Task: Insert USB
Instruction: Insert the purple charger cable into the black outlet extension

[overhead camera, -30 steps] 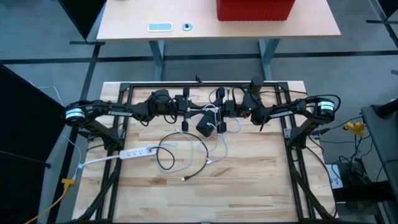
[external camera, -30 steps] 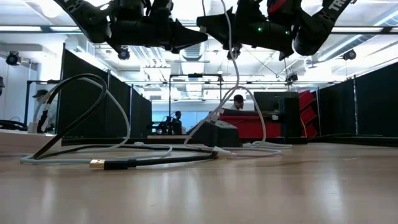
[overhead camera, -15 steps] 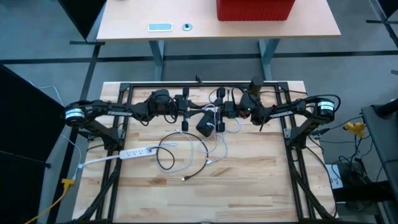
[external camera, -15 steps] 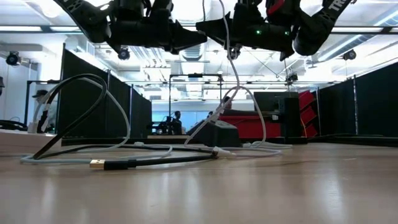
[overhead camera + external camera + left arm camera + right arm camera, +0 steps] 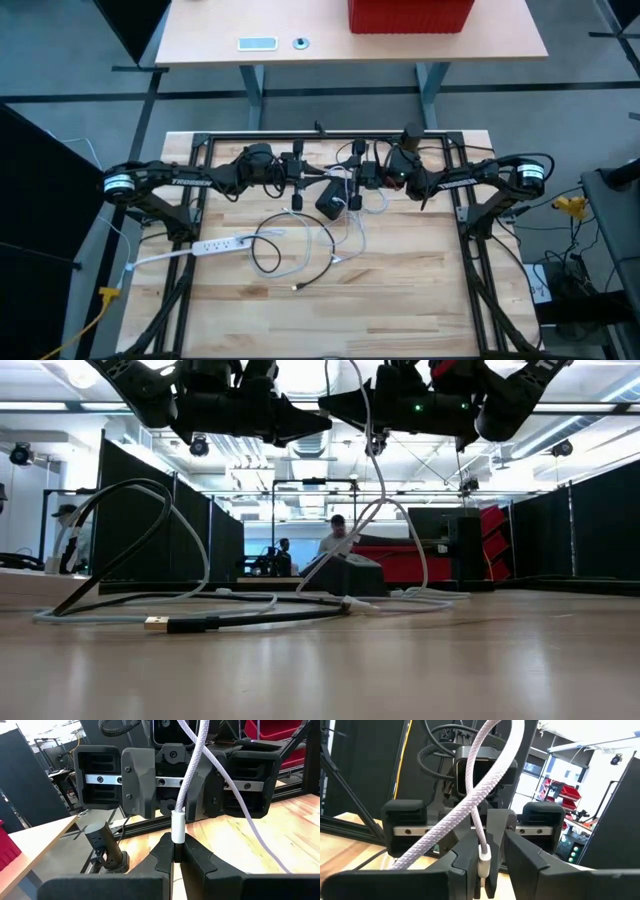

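Both grippers hover above the table's far middle, facing each other closely: my left gripper (image 5: 316,182) (image 5: 322,420) and my right gripper (image 5: 352,178) (image 5: 325,402). The left one is shut on a white plug of pale braided cable (image 5: 378,480), which hangs in a curve to the table beside a black adapter block (image 5: 328,204) (image 5: 350,575). A black cable with a gold USB plug (image 5: 157,624) (image 5: 296,287) lies loose on the wood nearer the front. My left gripper (image 5: 176,854) pinches a white plug (image 5: 177,826) at its lower end between its two fingertips. The plug stands out beyond the fingers, lifted clear, and the braided cable (image 5: 192,775) runs on from it. My right gripper (image 5: 484,875) is part open, with the white plug (image 5: 484,860) between its fingers. The braided cable (image 5: 480,795) leaves the plug and arcs away above the fingers, lifted clear of the table.
A white power strip (image 5: 215,243) lies at the table's left with its cord trailing off the edge. Loops of black and white cable (image 5: 268,248) cover the middle. A black frame rail (image 5: 330,135) runs along the far edge. Bare wood lies toward the near edge.
The right arm has shifted slightly toward the table's right. The bend in the hanging braided cable has moved a little. The left gripper has stayed shut, and the right part open.
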Robot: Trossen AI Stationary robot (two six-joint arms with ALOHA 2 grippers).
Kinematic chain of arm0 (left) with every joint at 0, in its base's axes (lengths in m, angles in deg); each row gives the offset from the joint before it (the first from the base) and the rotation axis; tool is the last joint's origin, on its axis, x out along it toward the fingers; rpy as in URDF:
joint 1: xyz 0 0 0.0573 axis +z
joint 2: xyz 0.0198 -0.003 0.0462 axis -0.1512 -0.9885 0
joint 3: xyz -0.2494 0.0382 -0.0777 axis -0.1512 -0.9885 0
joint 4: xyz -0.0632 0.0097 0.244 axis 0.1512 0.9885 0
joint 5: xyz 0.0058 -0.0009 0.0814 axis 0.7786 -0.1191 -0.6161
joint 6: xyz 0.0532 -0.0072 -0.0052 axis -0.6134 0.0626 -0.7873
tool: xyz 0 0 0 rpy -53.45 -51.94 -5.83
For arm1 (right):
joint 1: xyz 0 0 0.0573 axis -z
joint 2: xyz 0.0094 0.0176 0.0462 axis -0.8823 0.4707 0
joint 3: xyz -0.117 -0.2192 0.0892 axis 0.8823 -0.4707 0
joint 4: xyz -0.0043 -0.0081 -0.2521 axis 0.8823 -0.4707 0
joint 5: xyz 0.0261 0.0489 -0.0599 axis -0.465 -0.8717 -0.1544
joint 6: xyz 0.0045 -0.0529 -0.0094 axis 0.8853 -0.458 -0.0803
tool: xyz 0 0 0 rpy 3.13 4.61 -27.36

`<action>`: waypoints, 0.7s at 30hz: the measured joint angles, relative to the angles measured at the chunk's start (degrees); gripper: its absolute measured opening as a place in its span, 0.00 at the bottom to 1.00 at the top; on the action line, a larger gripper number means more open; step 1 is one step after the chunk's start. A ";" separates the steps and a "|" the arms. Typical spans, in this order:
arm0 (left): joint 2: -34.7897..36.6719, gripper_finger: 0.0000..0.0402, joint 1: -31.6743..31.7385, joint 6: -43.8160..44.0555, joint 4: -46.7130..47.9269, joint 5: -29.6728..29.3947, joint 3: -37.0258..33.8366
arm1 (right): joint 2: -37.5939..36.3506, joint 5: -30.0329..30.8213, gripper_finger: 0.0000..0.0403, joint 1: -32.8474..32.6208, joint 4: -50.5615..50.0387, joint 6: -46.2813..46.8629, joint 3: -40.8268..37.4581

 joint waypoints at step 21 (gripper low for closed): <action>0.09 0.02 -0.02 -0.44 0.59 -0.12 0.00 | -1.49 0.24 0.20 0.00 -2.68 -0.88 -0.48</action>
